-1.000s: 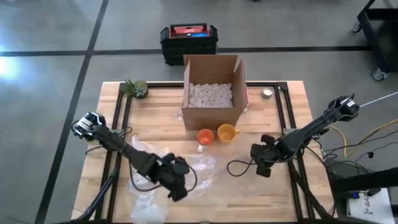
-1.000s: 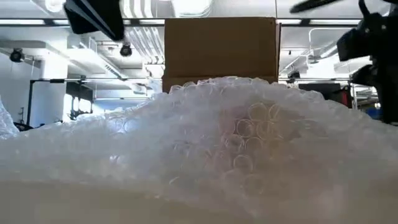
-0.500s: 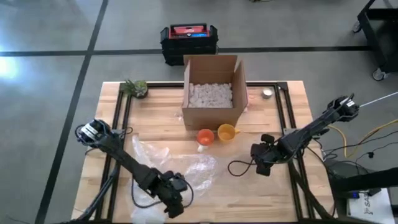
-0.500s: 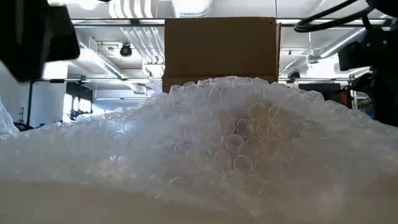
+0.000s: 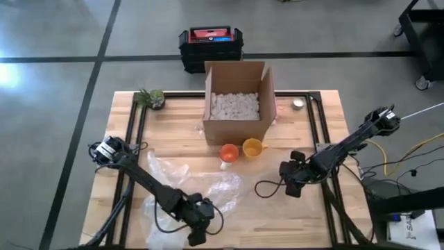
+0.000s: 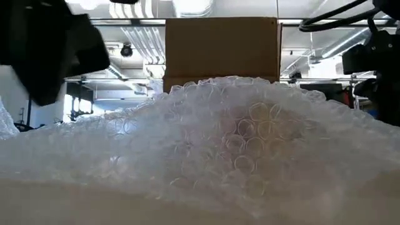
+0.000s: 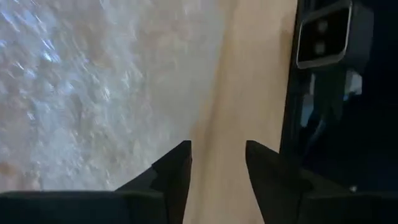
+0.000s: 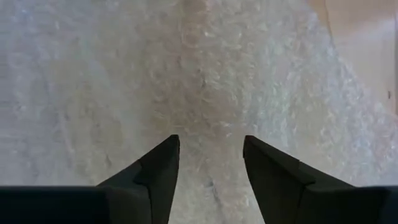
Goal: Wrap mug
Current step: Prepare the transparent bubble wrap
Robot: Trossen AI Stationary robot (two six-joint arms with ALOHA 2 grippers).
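An orange mug and a yellow mug stand on the table in front of the cardboard box. A clear sheet of bubble wrap lies crumpled on the wood near the front; in the low view the bubble wrap fills the foreground. My left gripper is open at the table's near edge, over bare wood beside the wrap's edge. My right gripper is open to the right of the wrap, with the wrap ahead of its fingers.
The box holds white packing peanuts. A small potted plant stands at the far left, a small round object at the far right. A black cable loop lies by my right gripper. A black and red case sits on the floor beyond.
My left gripper has gone from over the bubble wrap toward the table's near edge and now stands beside the wrap. The wrap lies about as it did a second ago.
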